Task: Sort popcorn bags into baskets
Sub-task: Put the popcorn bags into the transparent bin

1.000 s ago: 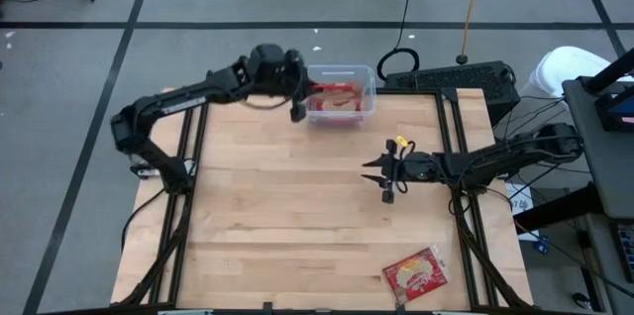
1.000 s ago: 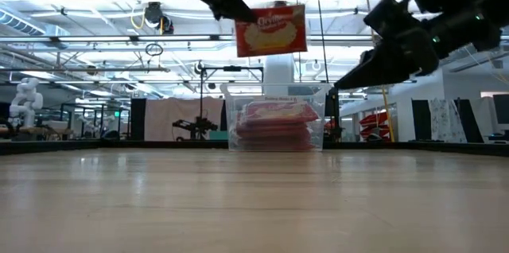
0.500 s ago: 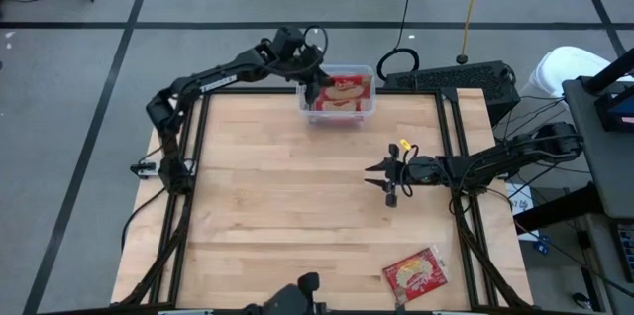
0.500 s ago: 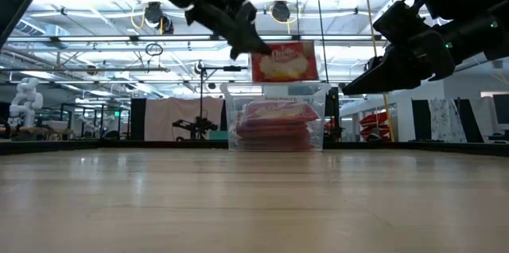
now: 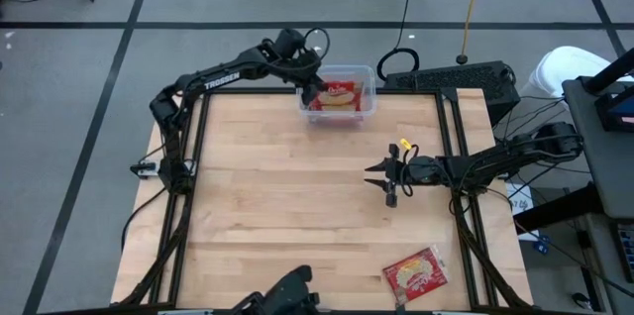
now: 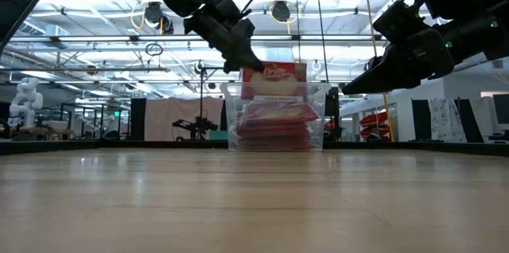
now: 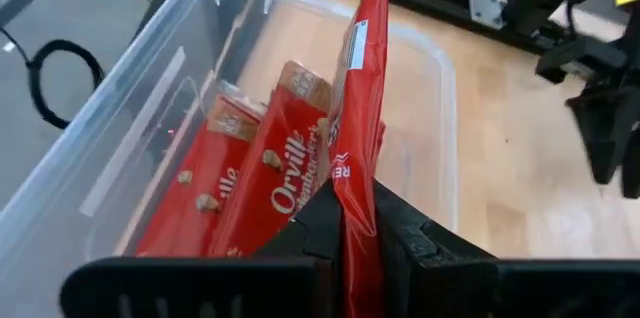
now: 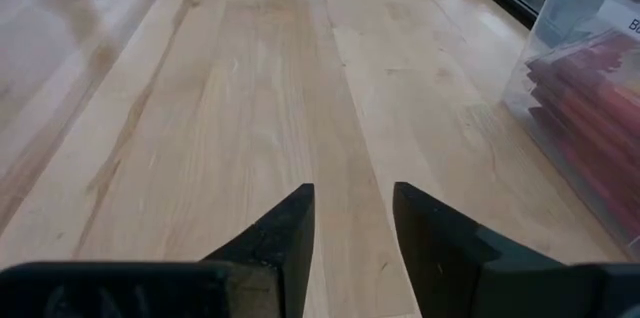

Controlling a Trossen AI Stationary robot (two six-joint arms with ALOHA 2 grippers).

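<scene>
One popcorn bag [image 5: 416,275] lies at the table's near edge. Mid-table, the right gripper [image 5: 382,176] hovers, fingers apart, empty. Farthest, the left gripper [image 5: 313,90] pinches a bag [image 7: 358,128] upright over the clear tub [image 5: 369,107] of stacked bags; a black box-like unit sits beside it.

Looked straight down from overhead on the whole pale wooden table [image 5: 297,206] and both arms. Sat at tabletop height, facing level across toward the clear plastic rectangular tub [image 6: 276,118], also shared with the overhead view. Rode the left wrist, close above that tub. Rode the right wrist, low over bare wood, tub beside its fingers [image 8: 285,233].
</scene>
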